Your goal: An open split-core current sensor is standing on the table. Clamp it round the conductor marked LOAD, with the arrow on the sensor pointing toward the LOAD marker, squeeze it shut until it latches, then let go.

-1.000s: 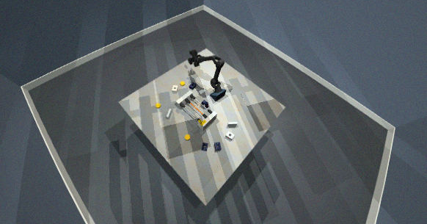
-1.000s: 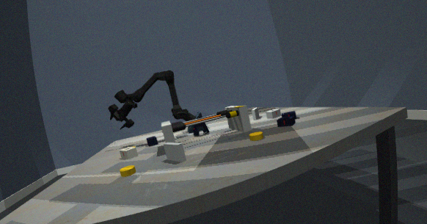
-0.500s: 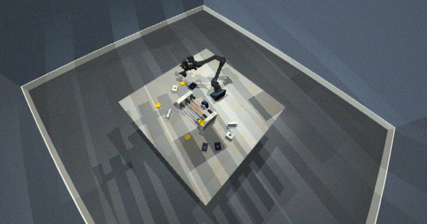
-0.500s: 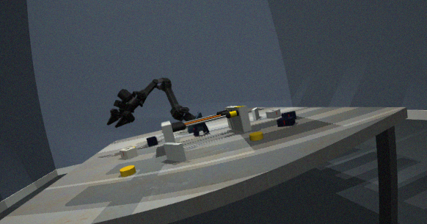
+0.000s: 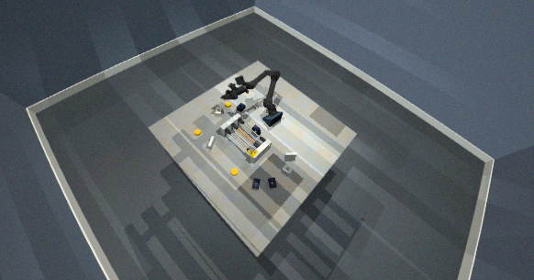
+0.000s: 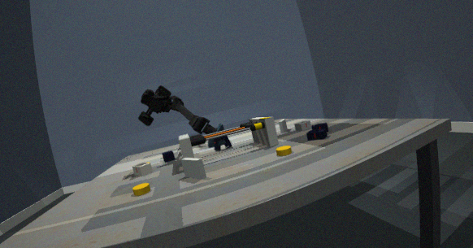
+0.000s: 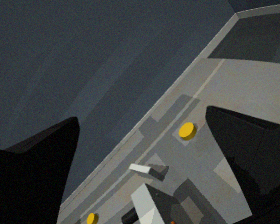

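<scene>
We look down on a square desk patched in pale and dark grey bands, standing on a grey striped floor ringed by a low pale kerb, with blue-grey walls rising behind. From the side, the desk shows a thick edge and a dark leg. Near its middle a white fixture carries parallel conductors, one orange, with a yellow collar at one end. A dark blue block, apparently the current sensor, sits right beside the conductors; we cannot tell whether it encloses one. The black arm rises from its base and reaches out toward the desk's far edge, its claw held in the air, spread wide and holding nothing. Yellow discs dot the surface, along with small white blocks and three dark blue pieces. Between the claw's dark fingers, the wrist camera catches the desk at a slant, a yellow disc among its grey bands.
</scene>
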You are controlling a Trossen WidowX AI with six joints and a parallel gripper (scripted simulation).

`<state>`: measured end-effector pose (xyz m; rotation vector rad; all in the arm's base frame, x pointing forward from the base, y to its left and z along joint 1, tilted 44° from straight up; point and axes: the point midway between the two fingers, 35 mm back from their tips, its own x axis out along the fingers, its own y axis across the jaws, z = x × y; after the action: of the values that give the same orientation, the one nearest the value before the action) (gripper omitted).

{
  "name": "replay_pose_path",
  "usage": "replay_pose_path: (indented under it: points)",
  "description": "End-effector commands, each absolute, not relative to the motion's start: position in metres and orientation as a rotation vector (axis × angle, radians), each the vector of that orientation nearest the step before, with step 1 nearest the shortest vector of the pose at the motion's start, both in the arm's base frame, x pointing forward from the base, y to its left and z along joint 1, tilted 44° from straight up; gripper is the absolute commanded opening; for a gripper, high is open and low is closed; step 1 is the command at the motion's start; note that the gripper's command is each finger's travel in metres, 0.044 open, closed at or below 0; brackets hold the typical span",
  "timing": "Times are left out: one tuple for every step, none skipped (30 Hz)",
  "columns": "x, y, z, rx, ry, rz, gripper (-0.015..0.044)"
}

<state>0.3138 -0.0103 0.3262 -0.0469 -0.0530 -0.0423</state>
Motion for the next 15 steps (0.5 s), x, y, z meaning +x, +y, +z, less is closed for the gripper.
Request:
replay_pose_path:
  points:
    - [0.316, 0.0, 0.323, 0.0, -0.05, 0.0, 0.044]
    - [0.316, 0.0, 0.323, 0.0, -0.05, 0.0, 0.044]
    - [0.316, 0.0, 0.323, 0.0, -0.05, 0.0, 0.044]
    - [0.316, 0.0, 0.323, 0.0, -0.05, 0.0, 0.044]
    - [0.317, 0.001, 0.322, 0.001, -0.045, 0.001, 0.044]
    - [0.319, 0.002, 0.32, 0.005, -0.031, 0.003, 0.044]
    - [0.323, 0.005, 0.316, 0.011, -0.006, 0.008, 0.044]
    - [0.328, 0.01, 0.311, 0.017, 0.027, 0.013, 0.044]
    - [0.335, 0.016, 0.304, 0.025, 0.071, 0.02, 0.044]
    - [0.342, 0.023, 0.295, 0.031, 0.124, 0.028, 0.044]
    - [0.349, 0.032, 0.285, 0.035, 0.182, 0.035, 0.044]
    - [0.356, 0.041, 0.274, 0.036, 0.24, 0.042, 0.044]
    - [0.361, 0.05, 0.264, 0.034, 0.292, 0.047, 0.044]
    - [0.365, 0.058, 0.256, 0.03, 0.335, 0.051, 0.044]
    - [0.369, 0.066, 0.247, 0.022, 0.381, 0.055, 0.044]
